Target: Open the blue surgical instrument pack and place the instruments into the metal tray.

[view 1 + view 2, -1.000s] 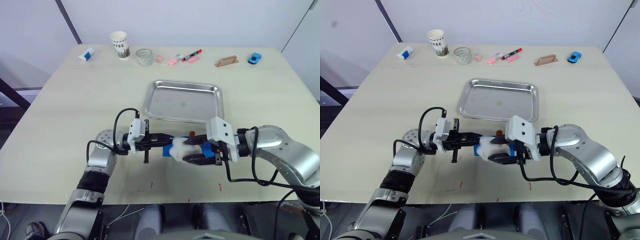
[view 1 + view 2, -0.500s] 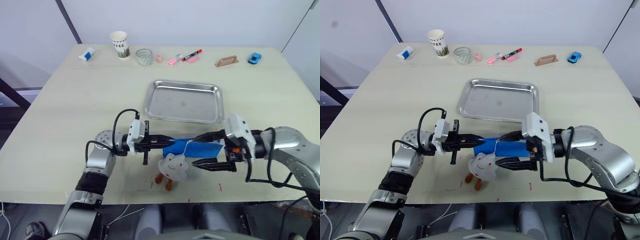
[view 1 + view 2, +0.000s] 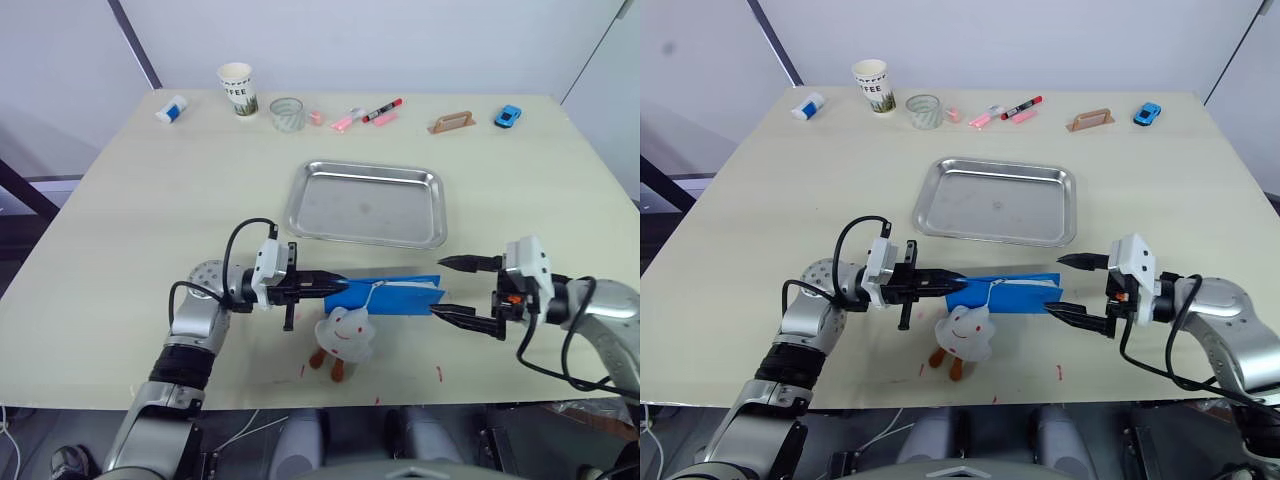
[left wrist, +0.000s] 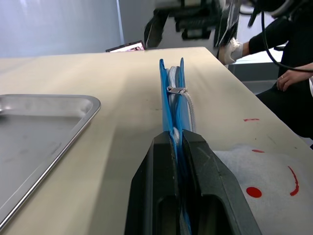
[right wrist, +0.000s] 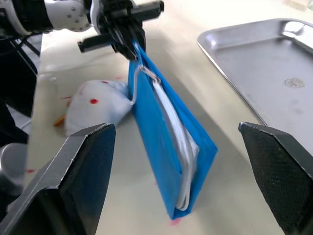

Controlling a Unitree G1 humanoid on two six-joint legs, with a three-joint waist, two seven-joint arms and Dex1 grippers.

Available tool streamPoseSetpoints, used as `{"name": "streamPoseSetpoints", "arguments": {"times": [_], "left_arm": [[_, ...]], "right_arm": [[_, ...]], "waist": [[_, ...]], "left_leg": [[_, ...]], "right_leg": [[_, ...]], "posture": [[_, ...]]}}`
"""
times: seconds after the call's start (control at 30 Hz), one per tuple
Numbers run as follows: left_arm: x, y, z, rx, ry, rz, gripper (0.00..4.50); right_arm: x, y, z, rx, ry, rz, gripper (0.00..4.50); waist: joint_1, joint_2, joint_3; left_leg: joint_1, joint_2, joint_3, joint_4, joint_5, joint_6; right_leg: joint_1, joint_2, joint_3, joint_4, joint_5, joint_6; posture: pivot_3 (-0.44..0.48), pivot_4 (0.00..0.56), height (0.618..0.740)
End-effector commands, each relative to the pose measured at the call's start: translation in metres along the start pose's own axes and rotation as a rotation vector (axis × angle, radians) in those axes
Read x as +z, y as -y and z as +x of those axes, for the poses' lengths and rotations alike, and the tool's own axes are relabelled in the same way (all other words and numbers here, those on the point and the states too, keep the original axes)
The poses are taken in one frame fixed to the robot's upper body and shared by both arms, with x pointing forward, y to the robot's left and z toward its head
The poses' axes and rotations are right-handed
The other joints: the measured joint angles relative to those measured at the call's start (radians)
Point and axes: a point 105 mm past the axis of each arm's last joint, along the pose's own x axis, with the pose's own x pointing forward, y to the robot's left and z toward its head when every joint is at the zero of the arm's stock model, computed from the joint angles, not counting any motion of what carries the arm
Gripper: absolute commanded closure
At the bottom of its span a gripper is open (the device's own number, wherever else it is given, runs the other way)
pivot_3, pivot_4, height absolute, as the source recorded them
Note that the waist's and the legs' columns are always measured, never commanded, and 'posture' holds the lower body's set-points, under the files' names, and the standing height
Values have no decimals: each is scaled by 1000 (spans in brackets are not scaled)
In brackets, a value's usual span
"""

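The blue surgical instrument pack (image 3: 385, 293) stands on edge just above the table, near the front edge. My left gripper (image 3: 335, 287) is shut on its left end; in the left wrist view the black fingers (image 4: 203, 161) pinch the blue fabric (image 4: 171, 83). A white plush charm (image 3: 343, 337) on the zipper cord lies on the table below the pack. My right gripper (image 3: 443, 287) is open, just right of the pack's far end and touching nothing. The pale lining (image 5: 178, 142) shows along the pack's top. The instruments are hidden. The metal tray (image 3: 365, 205) lies behind the pack.
Along the far edge are a white and blue bottle (image 3: 172, 108), a paper cup (image 3: 238, 87), a glass (image 3: 288, 113), pink and red markers (image 3: 383, 110), a wooden handle (image 3: 453, 123) and a blue toy car (image 3: 508, 117). A person (image 4: 293, 73) sits beyond the table's end.
My right gripper opened, let go of the pack and plush charm, and drew back to the right. The charm dropped to the table. The left gripper kept its hold.
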Motion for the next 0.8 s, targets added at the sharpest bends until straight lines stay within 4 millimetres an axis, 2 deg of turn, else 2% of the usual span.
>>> {"name": "streamPoseSetpoints", "arguments": {"times": [0.03, 0.6, 0.7, 0.8], "left_arm": [[3, 3, 2, -28, -12, 8, 4500], [8, 3, 3, -32, -13, 6, 4500], [8, 2, 3, -27, -11, 5, 4500], [7, 2, 3, -25, -11, 3, 4500]], "right_arm": [[6, -1, 3, 74, 50, 12, 96], [-1, 11, 21, 124, 76, -23, 96], [-3, 12, 21, 132, 72, -15, 779], [-4, 12, 22, 141, 73, -17, 2307]], "waist": [[0, 0, 0], [2, 1, 0], [2, 1, 0], [2, 1, 0]], "left_leg": [[0, 0, 0, 0, 0, 0], [0, 0, 0, 0, 0, 0], [0, 0, 0, 0, 0, 0], [0, 0, 0, 0, 0, 0]], "right_leg": [[0, 0, 0, 0, 0, 0], [0, 0, 0, 0, 0, 0], [0, 0, 0, 0, 0, 0], [0, 0, 0, 0, 0, 0]], "posture": [[0, 150, 740], [0, 150, 740], [0, 150, 740], [0, 150, 740]]}}
